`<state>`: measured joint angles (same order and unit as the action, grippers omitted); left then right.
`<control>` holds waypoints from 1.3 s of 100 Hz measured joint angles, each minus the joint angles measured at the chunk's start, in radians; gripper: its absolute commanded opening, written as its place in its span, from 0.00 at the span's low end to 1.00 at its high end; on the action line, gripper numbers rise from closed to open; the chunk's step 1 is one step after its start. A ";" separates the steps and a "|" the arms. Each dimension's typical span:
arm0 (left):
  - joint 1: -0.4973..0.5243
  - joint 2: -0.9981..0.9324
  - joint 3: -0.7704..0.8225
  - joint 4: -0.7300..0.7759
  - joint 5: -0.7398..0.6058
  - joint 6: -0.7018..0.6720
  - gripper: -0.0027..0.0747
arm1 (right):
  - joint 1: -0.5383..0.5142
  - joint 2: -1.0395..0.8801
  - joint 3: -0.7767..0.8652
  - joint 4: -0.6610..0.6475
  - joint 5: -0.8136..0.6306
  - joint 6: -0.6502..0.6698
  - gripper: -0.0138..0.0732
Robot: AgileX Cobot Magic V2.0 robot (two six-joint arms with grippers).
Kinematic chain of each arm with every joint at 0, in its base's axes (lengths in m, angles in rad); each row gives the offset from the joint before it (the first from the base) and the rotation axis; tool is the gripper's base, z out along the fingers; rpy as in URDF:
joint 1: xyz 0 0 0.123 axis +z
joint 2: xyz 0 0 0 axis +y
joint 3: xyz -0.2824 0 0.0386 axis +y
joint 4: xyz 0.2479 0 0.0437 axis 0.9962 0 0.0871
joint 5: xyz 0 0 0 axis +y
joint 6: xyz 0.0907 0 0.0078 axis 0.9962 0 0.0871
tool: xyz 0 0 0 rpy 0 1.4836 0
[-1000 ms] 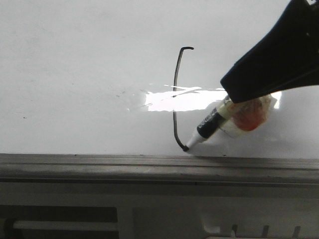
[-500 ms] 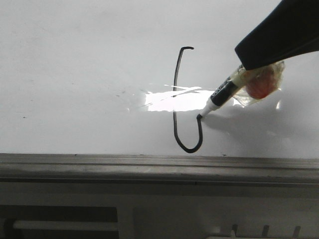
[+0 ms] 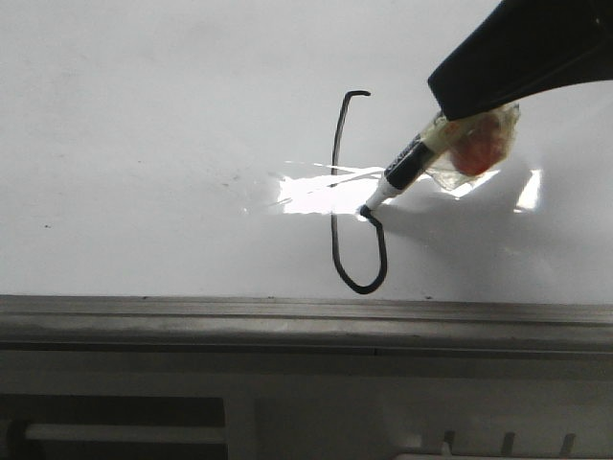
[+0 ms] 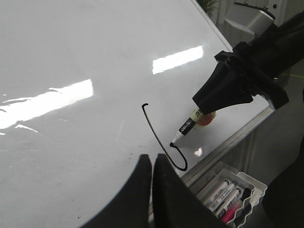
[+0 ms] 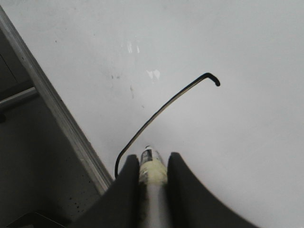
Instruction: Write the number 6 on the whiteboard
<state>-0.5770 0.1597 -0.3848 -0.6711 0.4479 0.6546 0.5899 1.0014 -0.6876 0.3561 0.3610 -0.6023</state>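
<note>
The whiteboard (image 3: pixel 144 144) fills the front view, glossy white with a grey rail along its near edge. On it stands the number 6 (image 3: pixel 337 192), a thin black stem with a small top hook and a bottom loop that curls up on the right and stops short of the stem. My right gripper (image 3: pixel 460 110) is shut on a black marker pen (image 3: pixel 407 165) wrapped in tape, whose tip touches the board at the loop's upper right end. In the left wrist view the number 6 (image 4: pixel 156 135) and the marker pen (image 4: pixel 185 128) show beyond my left gripper (image 4: pixel 152 164), shut on nothing above the board.
A grey metal rail (image 3: pixel 287 321) runs along the board's near edge. A white tray (image 4: pixel 232 192) with several spare markers sits below the rail. Bright light glare (image 3: pixel 326 192) lies across the stem.
The marker swept from the loop's bottom up its right side, then leftward at the top, drawing the loop's right side. The right gripper moved with it.
</note>
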 measured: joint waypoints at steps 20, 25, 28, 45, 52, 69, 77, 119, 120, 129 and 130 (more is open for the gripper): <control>0.000 0.000 0.000 0.000 0.000 0.000 0.01 | 0.025 0.021 -0.001 0.010 -0.030 0.000 0.09; 0.000 0.000 0.000 0.000 0.000 0.000 0.01 | 0.039 0.029 -0.002 0.012 -0.040 0.000 0.09; 0.000 0.000 0.000 0.000 0.000 0.000 0.01 | 0.045 0.034 -0.002 0.012 -0.048 0.000 0.09; 0.000 0.000 0.000 0.000 0.000 -0.001 0.01 | 0.055 0.044 -0.002 0.014 -0.059 0.000 0.09; 0.000 0.000 0.000 0.000 0.000 -0.001 0.01 | 0.055 0.032 -0.002 0.014 -0.057 0.000 0.09; 0.000 0.000 0.000 -0.021 0.005 -0.001 0.03 | 0.086 -0.049 -0.030 -0.025 0.032 0.000 0.09; 0.000 0.020 0.000 -0.047 0.038 -0.002 0.10 | 0.125 -0.104 -0.063 -0.029 0.080 0.000 0.09; -0.004 0.551 -0.130 -0.293 0.307 0.436 0.56 | 0.296 -0.073 -0.109 -0.018 0.277 -0.002 0.09; -0.004 0.560 -0.137 -0.303 0.310 0.446 0.56 | 0.296 -0.069 -0.109 -0.016 0.277 -0.002 0.09; -0.032 0.672 -0.172 -0.340 0.320 0.552 0.56 | 0.298 -0.049 -0.109 0.008 0.277 -0.002 0.09; -0.035 0.680 -0.177 -0.341 0.322 0.565 0.56 | 0.298 -0.049 -0.109 0.011 0.277 -0.002 0.09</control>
<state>-0.6124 0.8398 -0.5619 -1.0125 0.7696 1.2199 0.8883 0.9529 -0.7963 0.3668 0.6380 -0.6041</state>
